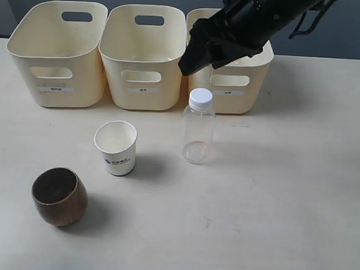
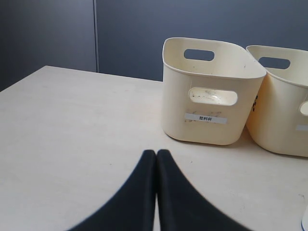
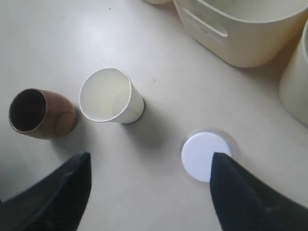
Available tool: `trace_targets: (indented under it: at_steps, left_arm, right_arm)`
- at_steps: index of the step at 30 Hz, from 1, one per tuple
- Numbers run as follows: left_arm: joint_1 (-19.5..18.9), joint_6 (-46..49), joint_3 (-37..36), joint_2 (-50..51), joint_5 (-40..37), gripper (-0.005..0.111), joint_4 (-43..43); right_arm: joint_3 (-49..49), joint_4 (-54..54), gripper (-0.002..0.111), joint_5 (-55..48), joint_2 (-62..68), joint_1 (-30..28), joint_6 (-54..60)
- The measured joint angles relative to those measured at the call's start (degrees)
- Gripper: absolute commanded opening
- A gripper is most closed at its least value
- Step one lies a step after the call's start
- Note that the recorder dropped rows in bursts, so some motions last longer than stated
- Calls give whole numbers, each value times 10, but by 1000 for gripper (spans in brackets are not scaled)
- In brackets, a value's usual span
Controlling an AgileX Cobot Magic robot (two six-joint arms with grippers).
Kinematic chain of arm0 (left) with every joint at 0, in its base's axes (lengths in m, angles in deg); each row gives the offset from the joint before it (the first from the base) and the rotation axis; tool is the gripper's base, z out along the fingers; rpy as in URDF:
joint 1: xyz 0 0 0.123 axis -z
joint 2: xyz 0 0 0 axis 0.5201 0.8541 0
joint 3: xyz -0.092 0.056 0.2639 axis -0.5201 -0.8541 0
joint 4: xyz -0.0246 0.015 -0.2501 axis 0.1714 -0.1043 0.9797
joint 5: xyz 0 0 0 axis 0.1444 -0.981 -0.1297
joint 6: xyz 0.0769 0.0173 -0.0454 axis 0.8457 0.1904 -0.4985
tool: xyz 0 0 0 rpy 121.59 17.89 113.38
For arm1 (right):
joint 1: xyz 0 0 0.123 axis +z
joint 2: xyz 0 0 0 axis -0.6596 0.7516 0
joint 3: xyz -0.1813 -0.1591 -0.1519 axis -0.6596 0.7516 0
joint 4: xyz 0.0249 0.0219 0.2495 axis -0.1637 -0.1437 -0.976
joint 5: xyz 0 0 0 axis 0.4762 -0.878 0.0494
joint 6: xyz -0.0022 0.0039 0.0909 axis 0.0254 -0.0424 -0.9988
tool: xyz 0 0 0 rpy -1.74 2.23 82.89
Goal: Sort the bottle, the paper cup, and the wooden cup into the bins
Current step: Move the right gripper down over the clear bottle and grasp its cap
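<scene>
The clear bottle [image 1: 198,127] with a white cap stands upright in front of the bins. The white paper cup [image 1: 116,147] is to its left, and the dark wooden cup [image 1: 59,196] stands nearer the front left. Three cream bins [image 1: 56,91] [image 1: 143,96] [image 1: 244,97] line the back. My right gripper [image 1: 200,65] hangs open above and just behind the bottle, holding nothing. In the right wrist view the open gripper [image 3: 150,159] looks down on the bottle's cap [image 3: 204,156], the paper cup [image 3: 110,96] and the wooden cup [image 3: 41,113]. My left gripper [image 2: 156,153] is shut and empty above bare table.
In the left wrist view the left bin [image 2: 211,96] stands ahead of the gripper, with the neighbouring bin [image 2: 284,115] beside it. All three bins look empty where their insides show. A dark wall runs behind the table's far edge.
</scene>
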Motion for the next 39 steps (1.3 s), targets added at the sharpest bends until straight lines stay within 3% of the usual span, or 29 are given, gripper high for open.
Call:
trace_targets:
  at_steps: [12, 39]
  left_arm:
    - [0, 0, 0, 0, 0, 0, 0]
    - [0, 0, 0, 0, 0, 0, 0]
  right_arm:
    - [-1, 76, 67, 9, 37, 20, -33]
    - [-1, 93, 67, 54, 87, 31, -48]
